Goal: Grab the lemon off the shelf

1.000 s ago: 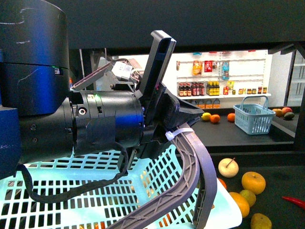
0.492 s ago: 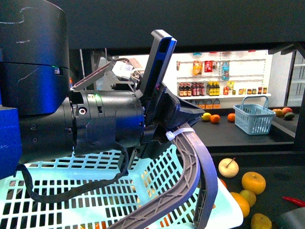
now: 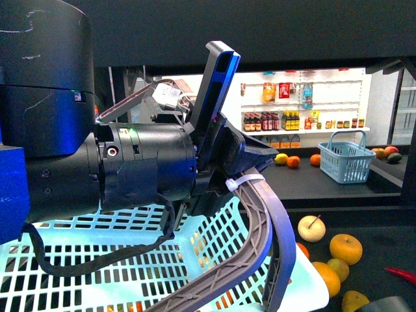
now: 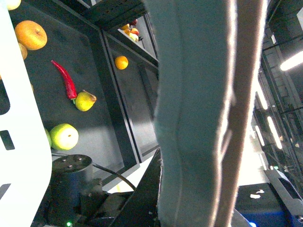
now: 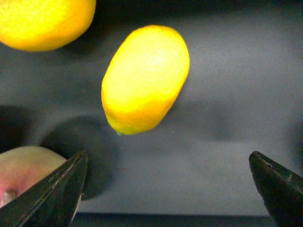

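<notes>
1. The lemon (image 5: 144, 78) lies on the dark flat deck of the shelf (image 5: 227, 142), out ahead of the right gripper (image 5: 165, 194). It sits closer to one fingertip than the other.
2. That claw is spread wide. Its two dark fingertips stand well apart with nothing between them, and neither touches the fruit.
3. I'd guess it handles as a light, firm fruit. The rind looks waxy and finely pebbled, so it could squirt out of a hard pinch or roll on the smooth deck.
4. The best hold looks to be across the fat middle, with the pads on the two long flanks and not on the tapered ends.
5. Its long axis runs slantwise, nearer to crossing the line between the fingertips than lying along it. The more pointed end comes toward the gripper.
6. Neighbours crowd it. An orange-yellow fruit (image 5: 45, 19) sits just beside the far end, and a pinkish fruit (image 5: 23, 170) is right by one fingertip and could get nudged.
7. The left gripper (image 3: 250, 156) is at the grey basket handle (image 3: 270, 227). It is clamped.
</notes>
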You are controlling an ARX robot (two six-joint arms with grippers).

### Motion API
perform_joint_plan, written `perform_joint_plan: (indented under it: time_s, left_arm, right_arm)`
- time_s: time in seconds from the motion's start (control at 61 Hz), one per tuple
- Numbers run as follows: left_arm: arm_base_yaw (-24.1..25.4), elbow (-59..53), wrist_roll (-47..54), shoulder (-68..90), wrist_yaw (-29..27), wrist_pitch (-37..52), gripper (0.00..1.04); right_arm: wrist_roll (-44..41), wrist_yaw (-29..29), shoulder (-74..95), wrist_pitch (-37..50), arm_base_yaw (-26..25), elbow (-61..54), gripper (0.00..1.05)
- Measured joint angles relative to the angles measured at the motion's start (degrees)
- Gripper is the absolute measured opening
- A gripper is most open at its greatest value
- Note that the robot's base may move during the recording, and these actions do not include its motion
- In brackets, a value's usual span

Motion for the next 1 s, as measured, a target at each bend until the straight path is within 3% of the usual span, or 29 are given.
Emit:
perform_joint_plan:
  time_s: [1.0]
  left_arm:
    - [0.00,0.00,0.00,0.00,-0.04,0.00,0.08]
  right_arm:
    - [-3.02,0.44,12.09,-0.35,0.77,12.59,1.01]
